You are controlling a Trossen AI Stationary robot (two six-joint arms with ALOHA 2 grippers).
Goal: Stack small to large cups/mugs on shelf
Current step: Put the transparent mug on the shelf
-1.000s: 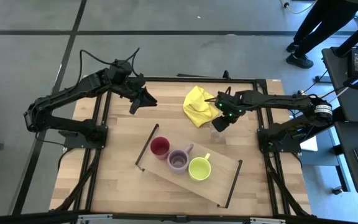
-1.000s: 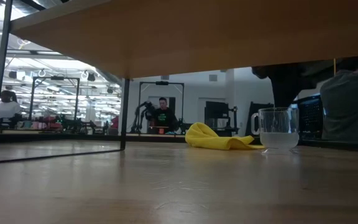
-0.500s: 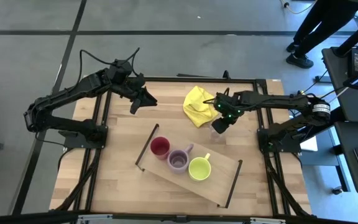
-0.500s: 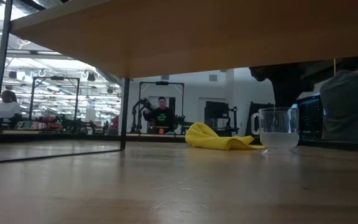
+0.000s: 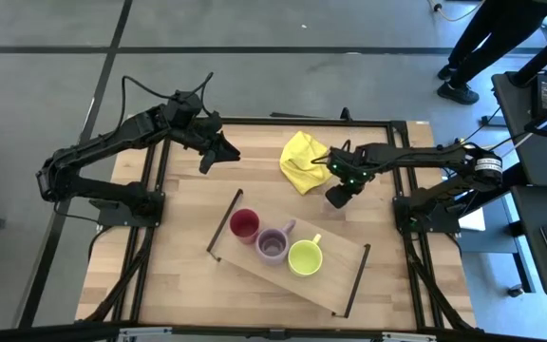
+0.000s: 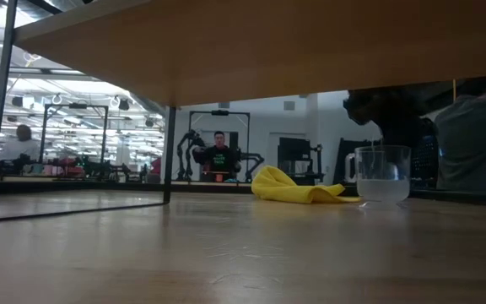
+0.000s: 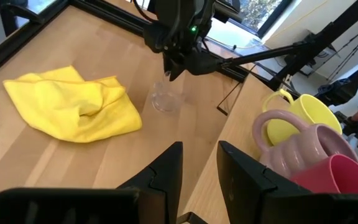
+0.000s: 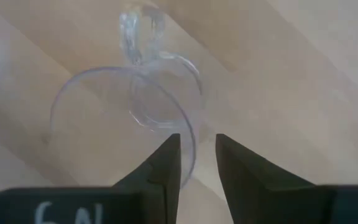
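Note:
The clear glass tumbler [image 8: 126,112] stands upright on its base on the tabletop, right of the yellow cloth [image 5: 302,160]; it also shows in the low view [image 6: 384,173]. My right gripper [image 5: 335,197] is directly above it, open by a narrow gap, with one finger inside the rim and one outside. The red cup [image 5: 244,225], purple mug [image 5: 273,244] and yellow-green mug [image 5: 304,257] stand in a row on the shelf [image 5: 340,277]. My left gripper [image 5: 207,163] waits at the far left, slightly open and empty. My right gripper comes from above, pointing down, astride the tumbler's wall [image 8: 191,146] about a quarter turn round from the handle [image 8: 138,31]. One finger [image 8: 166,162] is inside and the other is outside. I cannot tell whether either finger touches the glass. The tumbler stands upright on the table.
The yellow cloth lies crumpled close to the tumbler's left. The shelf's black rails [image 5: 223,223] [image 5: 354,280] stand at its short ends. The shelf board [image 6: 251,42] spans the top of the low view. People stand in the room beyond the table.
My right gripper has come down and a little toward the table's near edge, over the tumbler, so that its fingers now straddle the rim. In the low view the tumbler has shifted slightly toward the table's right.

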